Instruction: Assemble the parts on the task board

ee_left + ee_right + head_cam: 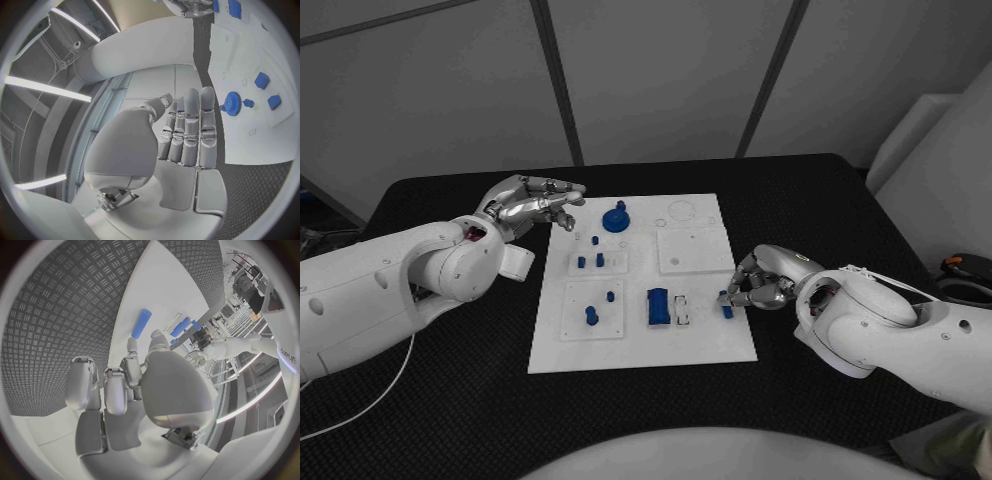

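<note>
1. On my head camera the left hand (531, 205) sits at the far left corner of the task board (646, 350), raised just beside its edge. From the left wrist camera its fingers (190, 125) lie straight and side by side, with nothing between them and the thumb; I see no part in this hand.
2. Next along, the blue gear-like part (616, 217) stands on the far left area of the board, close to that hand. In the left wrist view the same toothed wheel (232, 103) lies just past the fingertips, apart from them.
3. Small blue pegs (591, 262) stand in a raised white square nearer the middle left, and two more (599, 307) stand in the square plate nearer me.
4. In the board's near middle a larger blue block (656, 305) stands, with a white piece (682, 308) just beside it on its right.
5. The right hand (759, 283) is held above the board's right edge, fingers curled downward. A small blue cylinder (727, 305) is below its fingertips. In the right wrist view the cylinder (141, 323) lies on the white board just beyond the fingertips.
6. I can read no writing or labels on the board or the parts.
</note>
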Robot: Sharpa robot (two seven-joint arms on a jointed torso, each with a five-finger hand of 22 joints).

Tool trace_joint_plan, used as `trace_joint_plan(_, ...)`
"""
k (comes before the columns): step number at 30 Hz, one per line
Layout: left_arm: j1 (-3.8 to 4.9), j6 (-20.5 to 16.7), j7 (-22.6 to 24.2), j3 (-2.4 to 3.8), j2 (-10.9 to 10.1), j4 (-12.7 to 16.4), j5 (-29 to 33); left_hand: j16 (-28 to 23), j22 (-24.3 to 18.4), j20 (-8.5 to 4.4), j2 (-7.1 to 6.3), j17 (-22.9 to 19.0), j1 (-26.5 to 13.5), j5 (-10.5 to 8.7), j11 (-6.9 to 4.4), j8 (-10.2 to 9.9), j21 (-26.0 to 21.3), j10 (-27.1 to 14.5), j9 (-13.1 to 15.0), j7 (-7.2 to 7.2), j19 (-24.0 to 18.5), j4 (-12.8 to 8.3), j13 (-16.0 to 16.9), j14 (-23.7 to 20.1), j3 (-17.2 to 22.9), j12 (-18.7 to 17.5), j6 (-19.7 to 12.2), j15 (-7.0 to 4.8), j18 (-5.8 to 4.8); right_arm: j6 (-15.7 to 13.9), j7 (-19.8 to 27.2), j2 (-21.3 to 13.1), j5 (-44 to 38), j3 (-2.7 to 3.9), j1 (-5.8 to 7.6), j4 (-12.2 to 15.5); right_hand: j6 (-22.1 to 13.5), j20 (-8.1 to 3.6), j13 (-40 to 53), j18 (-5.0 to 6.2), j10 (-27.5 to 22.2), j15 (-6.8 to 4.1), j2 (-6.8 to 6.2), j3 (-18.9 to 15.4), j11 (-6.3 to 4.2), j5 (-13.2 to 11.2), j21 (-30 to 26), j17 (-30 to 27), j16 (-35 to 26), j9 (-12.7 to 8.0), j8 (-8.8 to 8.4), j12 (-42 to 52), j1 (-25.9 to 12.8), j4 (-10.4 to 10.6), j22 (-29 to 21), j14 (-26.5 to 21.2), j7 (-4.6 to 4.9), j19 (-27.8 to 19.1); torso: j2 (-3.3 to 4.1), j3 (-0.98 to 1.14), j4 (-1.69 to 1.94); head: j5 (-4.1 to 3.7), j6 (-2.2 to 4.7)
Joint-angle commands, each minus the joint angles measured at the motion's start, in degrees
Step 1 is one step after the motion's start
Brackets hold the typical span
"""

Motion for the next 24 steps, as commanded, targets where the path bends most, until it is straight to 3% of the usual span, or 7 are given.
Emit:
trace_joint_plan(1, 0.06, 0.5, 0.29, 0.04, 0.04, 0.1, 0.27, -0.31, -0.1, 0.28, 0.09, -0.09, -0.18, 0.12, 0.04, -0.18, -0.19, -0.44, -0.08, 0.22, 0.25, 0.06, -0.08, -0.08, 0.08, 0.21, -0.29, 0.3, -0.96, 2.63, -2.13, 0.19, -1.86, 0.01, -0.01, -0.11, 0.42, -0.02, -1.45, 0.8, -0.16, 0.48, -0.02, -0.38, 0.26, 0.28, -0.26, 9.56, -0.25, 0.13, -0.13, -0.31, -0.57, -0.05, -0.03, 4.65, 0.01, -0.26, -0.1, -0.01, 0.05, 0.06, -0.12)
trace_joint_plan(12, 0.02, 0.54, 0.23, 0.04, -0.01, 0.04, 0.27, -0.31, -0.1, 0.28, 0.09, -0.09, -0.18, 0.12, 0.04, -0.18, -0.19, -0.44, -0.08, 0.22, 0.25, 0.06, -0.08, -0.08, 0.08, 0.21, -0.29, 0.3, -0.96, 5.19, -3.41, 0.61, -3.76, 0.0, -0.13, -0.09, 1.0, -0.1, -1.37, 0.8, -0.16, 0.33, -0.14, -0.23, 0.04, 0.27, -0.25, 9.57, -0.26, 0.45, 0.23, -0.32, -0.39, -0.24, 0.03, 4.65, -0.26, -0.22, -0.07, -0.03, 0.03, 0.14, -0.23)
trace_joint_plan(24, -0.01, 0.63, 0.15, 0.04, -0.18, 0.1, 0.27, -0.31, -0.1, 0.28, 0.09, -0.09, -0.18, 0.12, 0.04, -0.18, -0.19, -0.44, -0.08, 0.22, 0.25, 0.06, -0.08, -0.08, 0.08, 0.21, -0.29, 0.3, -0.96, 7.49, -4.7, 1.71, -7.56, -0.02, -0.61, -0.49, 1.02, -0.38, -1.26, 0.77, -0.23, 0.04, -0.03, 0.94, -0.25, -0.28, -0.31, 9.61, -0.28, 1.09, 0.5, -0.51, 3.51, -1.42, 0.12, 4.66, -0.53, -0.15, -0.03, -0.02, 0.06, 0.17, -0.5)
